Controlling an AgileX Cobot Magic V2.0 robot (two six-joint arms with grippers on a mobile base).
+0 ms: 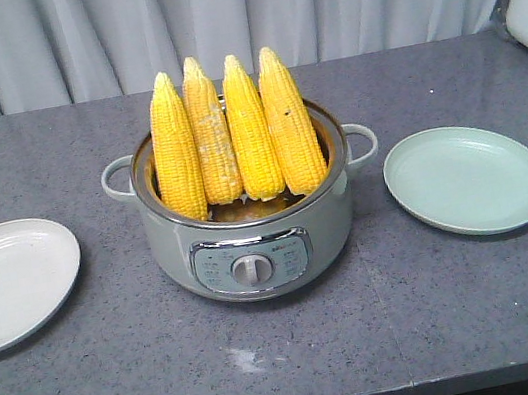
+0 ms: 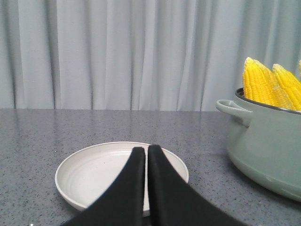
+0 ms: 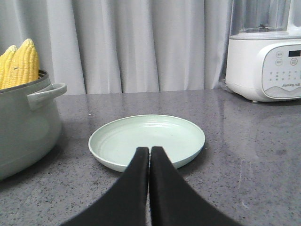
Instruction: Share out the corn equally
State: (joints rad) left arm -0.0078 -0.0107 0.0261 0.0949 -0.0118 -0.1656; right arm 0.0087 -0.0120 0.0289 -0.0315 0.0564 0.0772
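Standing upright, tips up, side by side in round sage-green electric pot [image 1: 253, 250] at centre of grey speckled countertop [image 1: 415, 314]: four bright yellow husked corn cobs [image 1: 234, 137]. Flanking pot, apart from its handles, open counter between: shallow white round plate [image 1: 9, 281] left, pale green round plate [image 1: 469, 178] right. Pressed shut, gripping nothing: left black pincer [image 2: 146, 153] short of white plate; right black pincer [image 3: 149, 151] short of green plate. White blender base [image 3: 265, 61] far right.
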